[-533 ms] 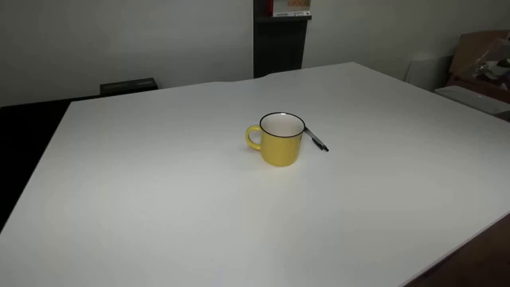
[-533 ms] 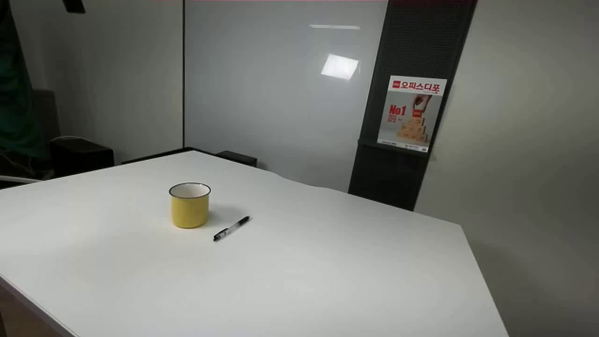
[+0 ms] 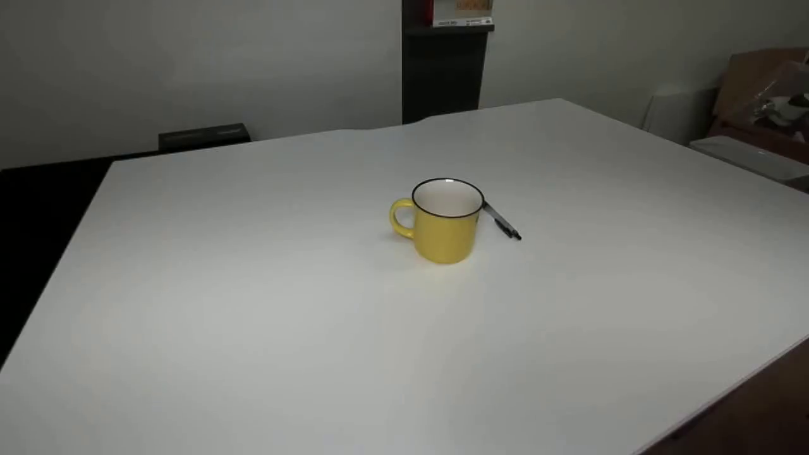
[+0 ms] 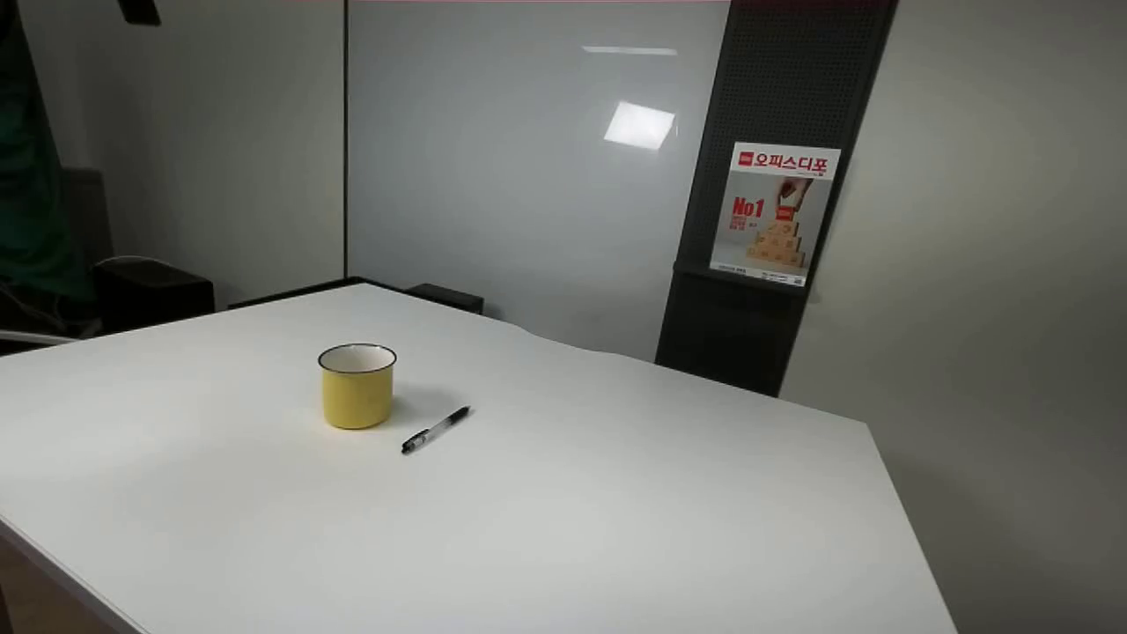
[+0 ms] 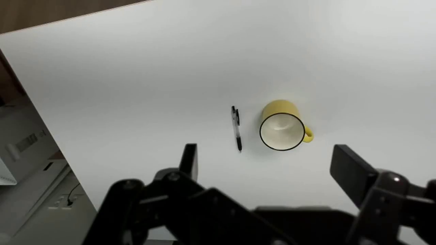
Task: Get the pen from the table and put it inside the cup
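Note:
The yellow cup (image 3: pixel 444 240) stands upright on the white table (image 3: pixel 284 328); it also shows in an exterior view (image 4: pixel 357 401) and in the wrist view (image 5: pixel 281 107). Its white inside holds nothing that I can see. The thin pen (image 4: pixel 436 431), clear with black ends, lies flat beside the cup, apart from it. In an exterior view the pen (image 3: pixel 504 222) is partly hidden behind the cup. In the wrist view the pen (image 5: pixel 236 127) lies left of the cup. My gripper (image 5: pixel 265 161) is open and empty, above the table, with pen and cup beyond its fingertips.
The cup's handle (image 5: pixel 308 134) points away from the pen. The table's edge (image 5: pixel 44 124) runs along the left of the wrist view. A wall with a poster (image 4: pixel 775 216) stands behind the table. A dark shape (image 4: pixel 139 11) hangs at the top left; I cannot tell what it is.

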Robot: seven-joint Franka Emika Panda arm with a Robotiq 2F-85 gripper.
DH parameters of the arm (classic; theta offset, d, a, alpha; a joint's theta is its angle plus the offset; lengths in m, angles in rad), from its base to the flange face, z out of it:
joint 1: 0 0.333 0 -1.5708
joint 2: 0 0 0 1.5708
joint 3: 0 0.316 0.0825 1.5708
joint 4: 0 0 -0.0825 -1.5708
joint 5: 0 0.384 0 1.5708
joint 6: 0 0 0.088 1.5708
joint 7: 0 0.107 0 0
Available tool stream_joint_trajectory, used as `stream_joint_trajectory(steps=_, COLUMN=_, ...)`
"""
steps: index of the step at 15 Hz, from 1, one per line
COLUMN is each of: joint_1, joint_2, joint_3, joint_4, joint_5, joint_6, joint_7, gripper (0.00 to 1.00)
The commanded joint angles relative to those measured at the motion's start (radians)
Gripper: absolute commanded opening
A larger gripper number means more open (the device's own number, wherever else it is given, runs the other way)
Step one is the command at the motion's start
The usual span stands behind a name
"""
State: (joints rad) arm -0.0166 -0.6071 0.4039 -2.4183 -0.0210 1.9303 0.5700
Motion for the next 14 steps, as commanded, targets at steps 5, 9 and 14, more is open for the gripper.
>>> stream_joint_trajectory(steps=5, joint_1=0.02, joint_2=0.015, joint_3=-0.031, joint_4=-0.005, joint_5=-0.032, joint_6=0.011, joint_7=0.021, gripper=1.0)
stream_joint_trajectory(steps=9, joint_1=0.001, joint_2=0.058, joint_3=-0.11, joint_4=-0.044, joint_5=-0.071, joint_6=0.111, joint_7=-0.048, gripper=1.0)
stream_joint_trajectory(steps=14, joint_1=-0.001, joint_2=0.222, joint_3=-0.286, joint_4=-0.053, joint_5=-0.002, joint_6=0.304, joint_7=-0.265, gripper=1.0)
